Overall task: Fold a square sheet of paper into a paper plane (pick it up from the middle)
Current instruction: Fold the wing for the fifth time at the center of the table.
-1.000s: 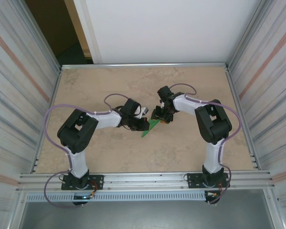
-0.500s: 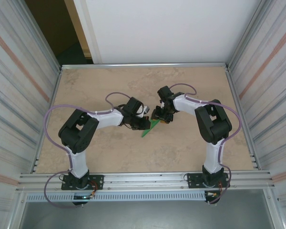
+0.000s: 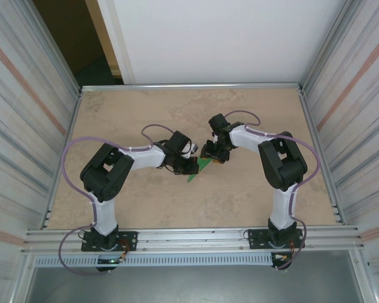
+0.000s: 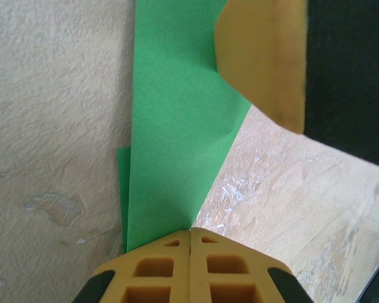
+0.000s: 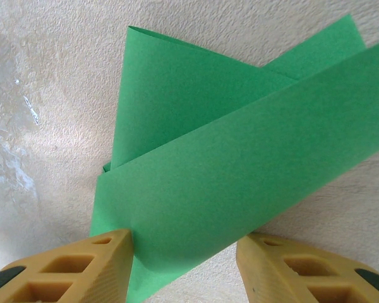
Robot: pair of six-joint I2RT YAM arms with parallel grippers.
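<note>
left gripper (image 4: 191, 235): jaws pressed together on the near tip of the paper plane (image 4: 177, 132). The green flap runs from them toward the top of the left wrist view.
right gripper (image 5: 183, 246): jaws about half apart, straddling the folded layers. The lower-left finger (image 5: 95, 262) touches the paper's edge and the lower-right one stands clear, so nothing is clamped.
paper plane, place: centre of the top view, between the two grippers and low over the table (image 3: 252, 208). It is partly folded with the layers splayed. It does not lie flat.
risk, slip or tear: the only pinch is on a narrow tip. A pull from the left arm while the right closes would likely slide the paper out or rip it.
risk, skewed crease: in the right wrist view the upper layer crosses the lower one. Closing there would probably set a crooked fold.
risk, contact: the grippers sit near each other, so an inward move may knock them together.
room, near: bare table down to the front rail (image 3: 177, 233).
room, far: wide bare table up to the back edge (image 3: 189, 86), with the side walls well apart.
</note>
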